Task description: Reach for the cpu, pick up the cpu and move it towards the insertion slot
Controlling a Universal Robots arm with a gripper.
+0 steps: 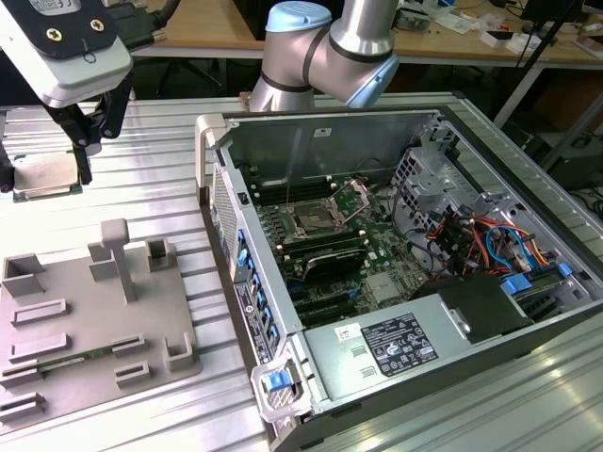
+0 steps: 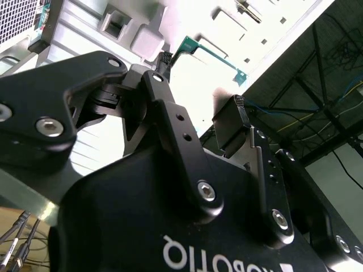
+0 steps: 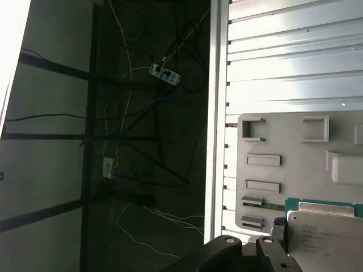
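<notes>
Exterior view, table [image 1: 160, 132]: ribbed metal bench. It carries every item of the job but the cpu, with free surface between the pick-up point and the machine.
Computer case [image 1: 311, 141]: lies on its side with the panel off, so the board faces up and can be reached from above.
Arm [image 1: 363, 47]: stands behind the case and stretches out toward the exterior view's left, which puts the wrist over the part.
Fixture tray [image 1: 85, 320]: grey moulded holder with raised blocks and pockets, on the table just beside the case. It plays no part in this step.
Gripper [image 1: 92, 132]: hangs pointing down at the table's far corner on the exterior view's left. In the second wrist view the fingers [image 2: 235, 119] are closed on the cpu.
Insertion slot [image 1: 316, 222]: shiny framed socket on the green board inside the case, frame and wire levers raised. Judged ready to receive the part.
Cpu [image 1: 42, 177]: held in the gripper, metal plate up, lifted clear of the table and well apart from the insertion slot. In the first wrist view the cpu [image 3: 323, 243] sits close against a dark finger part.
Stage, as judged: part grasped and lifted, being carried.
</notes>
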